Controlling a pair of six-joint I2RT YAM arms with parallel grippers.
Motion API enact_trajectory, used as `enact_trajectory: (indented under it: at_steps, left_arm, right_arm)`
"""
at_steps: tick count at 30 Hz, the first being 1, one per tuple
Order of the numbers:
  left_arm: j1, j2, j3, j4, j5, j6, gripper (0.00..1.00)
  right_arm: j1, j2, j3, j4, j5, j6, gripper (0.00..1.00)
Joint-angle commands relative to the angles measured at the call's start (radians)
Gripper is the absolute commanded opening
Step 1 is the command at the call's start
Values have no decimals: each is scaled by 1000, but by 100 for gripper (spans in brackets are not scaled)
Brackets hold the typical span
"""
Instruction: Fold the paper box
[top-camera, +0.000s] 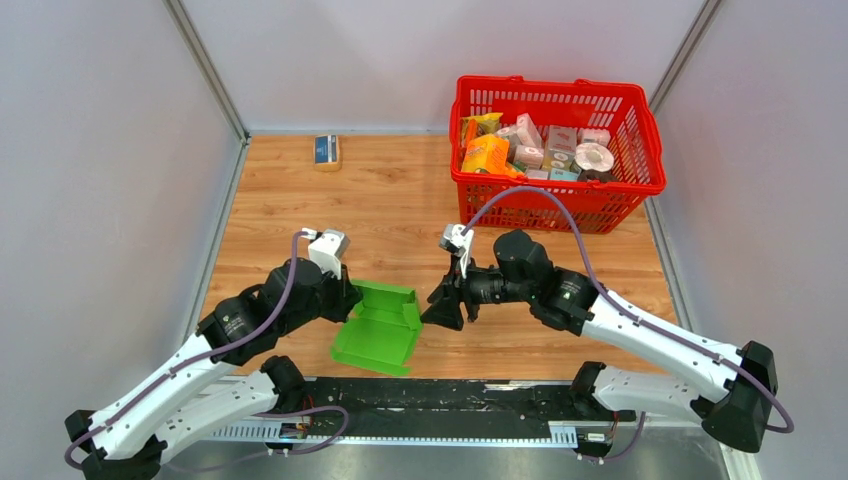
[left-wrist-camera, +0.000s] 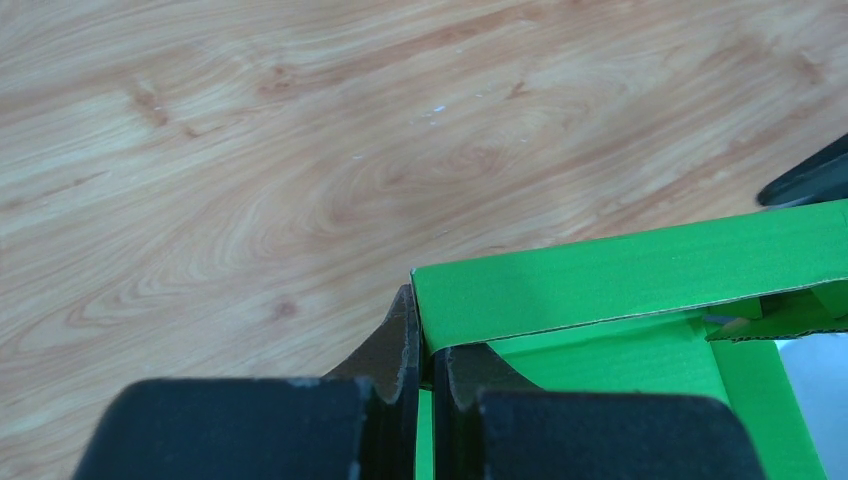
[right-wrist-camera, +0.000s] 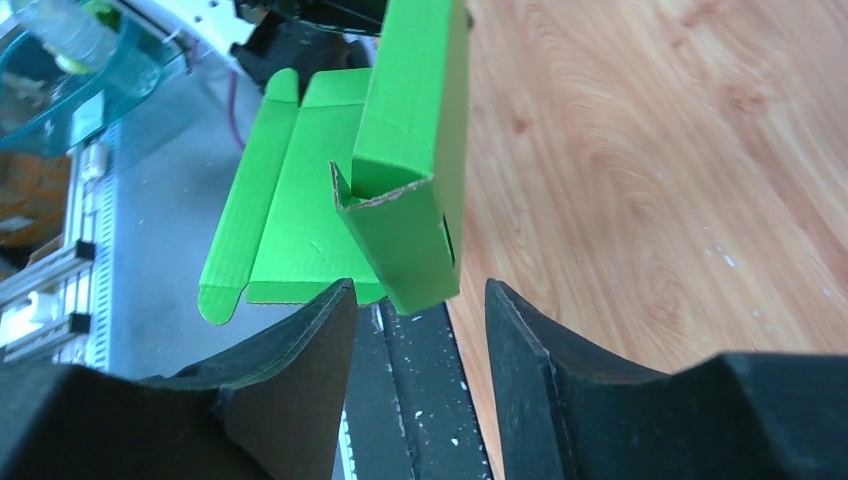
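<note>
The paper box (top-camera: 378, 330) is held part-folded above the near part of the surface (top-camera: 400, 200), between both arms. The left end effector (left-wrist-camera: 427, 348) is clamped on its left wall; the right end effector (right-wrist-camera: 420, 300) is part open just right of it

A wood-grain desk (top-camera: 400, 190) sits inside a booth of plain, pale grey walls: a left wall (top-camera: 100, 150), a back wall (top-camera: 440, 50) and a right wall (top-camera: 770, 150). Metal posts (top-camera: 205, 65) mark the two far corners. A black rail (top-camera: 450, 400) lines the desk's near edge. The light is soft and even.
</note>
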Motion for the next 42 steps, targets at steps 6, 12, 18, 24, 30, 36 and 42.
enact_trajectory:
  at_steps: [6, 12, 18, 24, 30, 36, 42]
  left_arm:
    - [-1, 4, 8, 124, 165, 43, 0]
    - [-1, 23, -6, 177, 262, 53, 0]
    - [-1, 29, 8, 139, 204, 40, 0]
    - [-1, 53, 66, -23, -48, -13, 0]
    - [-1, 67, 80, -54, -138, -33, 0]
    - [-2, 58, 79, -65, -191, -64, 0]
    - [-2, 67, 75, -47, -180, -76, 0]
  right_arm:
    - [21, 42, -6, 176, -189, -15, 50]
    - [45, 75, -23, 302, -193, 32, 41]
    - [61, 82, -12, 272, -42, 52, 39]
    - [143, 88, 28, 118, 392, 99, 56]
    - [185, 133, 54, 60, 672, 167, 56]
    - [222, 164, 55, 127, 713, 150, 48]
    - [242, 233, 106, 173, 692, 132, 47]
